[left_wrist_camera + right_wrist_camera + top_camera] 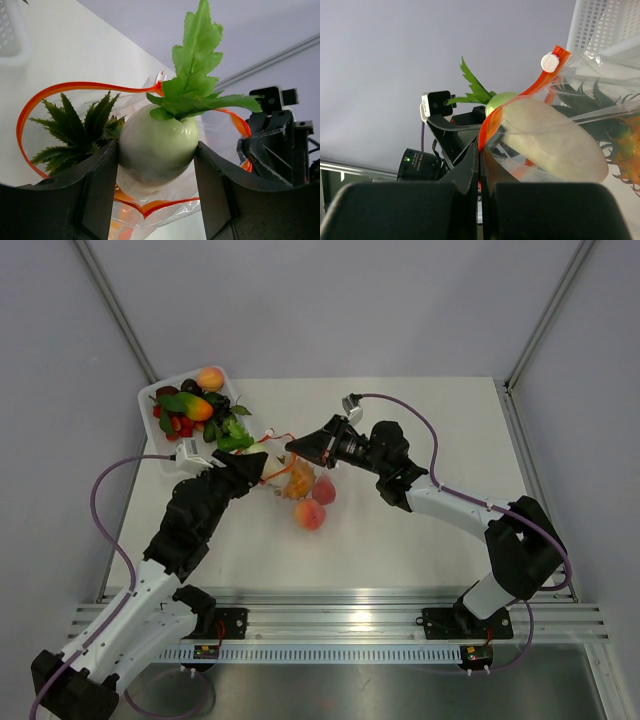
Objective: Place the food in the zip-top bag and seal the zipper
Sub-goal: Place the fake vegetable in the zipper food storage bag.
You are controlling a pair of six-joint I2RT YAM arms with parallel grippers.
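The left jaws hide part of the pineapple (75,131).

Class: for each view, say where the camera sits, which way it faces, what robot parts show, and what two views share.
Top external: above, behind the robot, looking down at the table; left arm, right arm show.
Left wrist: looks past the left gripper holding a pale vegetable at the open zip-top bag.
Right wrist: looks past the right gripper, shut on the zipper.
Wrist views share vegetable, bag.
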